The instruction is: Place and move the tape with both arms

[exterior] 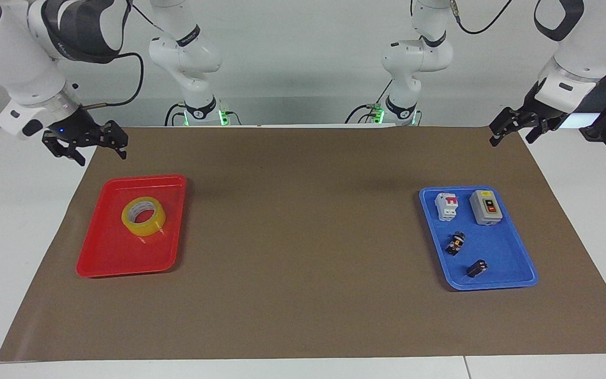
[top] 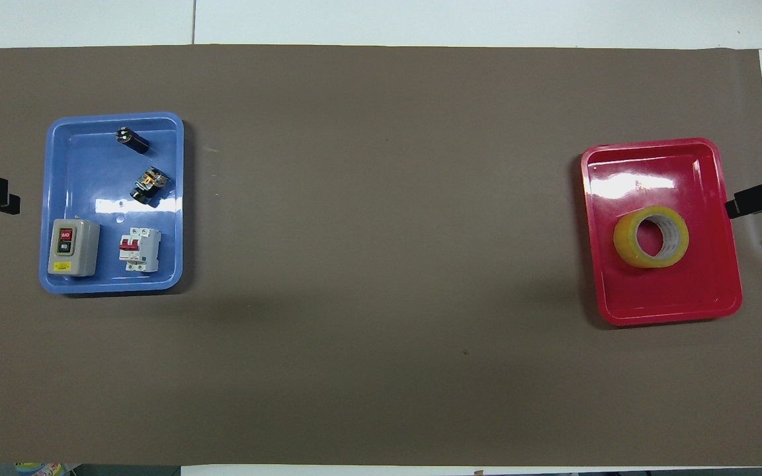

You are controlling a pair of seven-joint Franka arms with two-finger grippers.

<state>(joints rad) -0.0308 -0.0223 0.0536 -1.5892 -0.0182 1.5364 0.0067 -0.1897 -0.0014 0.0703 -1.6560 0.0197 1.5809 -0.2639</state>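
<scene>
Only tape [exterior: 143, 216] flat in red tray [exterior: 104, 253], no legible txt

I count two trays — one red tray [exterior: 104, 251] and one blue tray [exterior: 513, 263]. One tape [exterior: 143, 216] roll; four electrical parts in the blue — grey switch box [exterior: 485, 207], white breaker [exterior: 446, 206], two small black parts [exterior: 455, 243].

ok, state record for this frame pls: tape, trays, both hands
tape: yellow roll lying flat in the red tray, nothing gripping it
blue tray: at the left arm's end, holds a grey switch box, a white breaker and two small black parts
right hand: open, raised over the mat's side edge near the red tray
left hand: open, raised over the mat's side edge, waiting
</scene>
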